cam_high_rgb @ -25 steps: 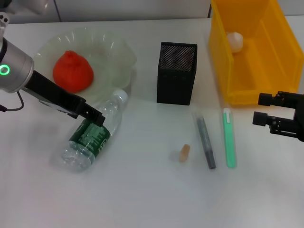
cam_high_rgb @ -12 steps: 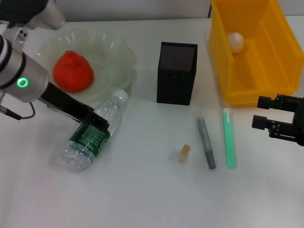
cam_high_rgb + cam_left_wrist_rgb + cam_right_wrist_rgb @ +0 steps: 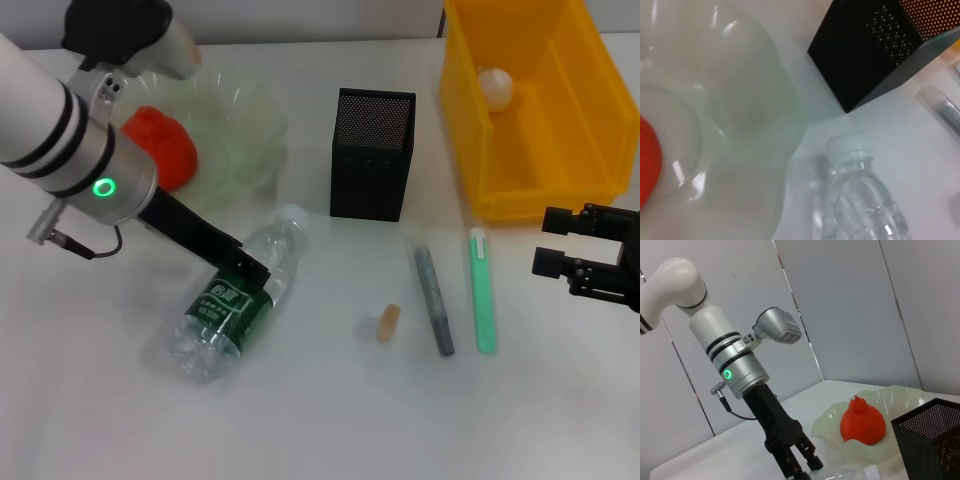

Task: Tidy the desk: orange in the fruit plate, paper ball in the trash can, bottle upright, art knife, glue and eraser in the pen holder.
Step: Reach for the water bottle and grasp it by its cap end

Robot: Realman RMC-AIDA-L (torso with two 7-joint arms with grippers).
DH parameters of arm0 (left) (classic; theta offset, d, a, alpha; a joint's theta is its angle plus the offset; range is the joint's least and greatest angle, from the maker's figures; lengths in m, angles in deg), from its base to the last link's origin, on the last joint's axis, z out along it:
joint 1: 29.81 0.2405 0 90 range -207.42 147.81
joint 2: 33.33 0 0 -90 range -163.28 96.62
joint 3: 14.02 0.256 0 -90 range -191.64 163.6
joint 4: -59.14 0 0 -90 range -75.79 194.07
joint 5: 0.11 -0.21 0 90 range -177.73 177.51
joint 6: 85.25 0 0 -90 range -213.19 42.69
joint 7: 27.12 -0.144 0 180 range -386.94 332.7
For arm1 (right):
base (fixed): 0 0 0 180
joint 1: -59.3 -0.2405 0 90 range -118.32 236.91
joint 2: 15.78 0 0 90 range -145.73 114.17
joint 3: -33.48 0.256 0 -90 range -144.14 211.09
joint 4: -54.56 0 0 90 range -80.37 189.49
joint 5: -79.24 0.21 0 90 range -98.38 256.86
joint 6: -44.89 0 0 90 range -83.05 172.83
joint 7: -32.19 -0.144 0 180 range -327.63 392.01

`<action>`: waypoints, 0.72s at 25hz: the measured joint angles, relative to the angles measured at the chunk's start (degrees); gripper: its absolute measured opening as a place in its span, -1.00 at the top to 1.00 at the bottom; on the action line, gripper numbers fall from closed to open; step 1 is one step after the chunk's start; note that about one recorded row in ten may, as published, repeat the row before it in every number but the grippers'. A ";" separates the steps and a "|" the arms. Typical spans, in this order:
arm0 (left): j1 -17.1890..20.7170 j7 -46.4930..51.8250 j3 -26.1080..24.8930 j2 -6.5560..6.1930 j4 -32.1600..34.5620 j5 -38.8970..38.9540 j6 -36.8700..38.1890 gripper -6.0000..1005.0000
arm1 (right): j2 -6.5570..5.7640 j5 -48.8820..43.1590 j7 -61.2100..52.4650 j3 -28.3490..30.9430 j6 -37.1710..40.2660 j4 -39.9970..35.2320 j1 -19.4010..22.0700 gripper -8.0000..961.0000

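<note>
A plain white table [image 3: 300,420] fills the head view, its matte top evenly lit and carrying only soft, faint shadows. Along its far edge runs a pale grey wall [image 3: 300,18]. Seen from the right wrist, that wall [image 3: 850,305] is made of tall, smooth light-grey panels split by thin dark seams, some slanting across the view. The table's white corner [image 3: 705,460] meets the panels.

Robot lab test bench, plain white desk [image 3: 320,420], grey panelled partition walls [image 3: 850,305] behind
</note>
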 joint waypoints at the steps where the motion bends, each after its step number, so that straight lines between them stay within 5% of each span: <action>1: 0.00 0.00 0.00 0.00 0.00 0.00 0.00 -0.59 | 0.00 0.00 0.00 0.00 0.00 0.00 0.00 -0.34; 18: -1.87 2.90 8.95 0.00 0.69 3.39 -8.12 -0.58 | 0.18 0.12 -0.06 0.18 0.22 0.28 0.13 -0.34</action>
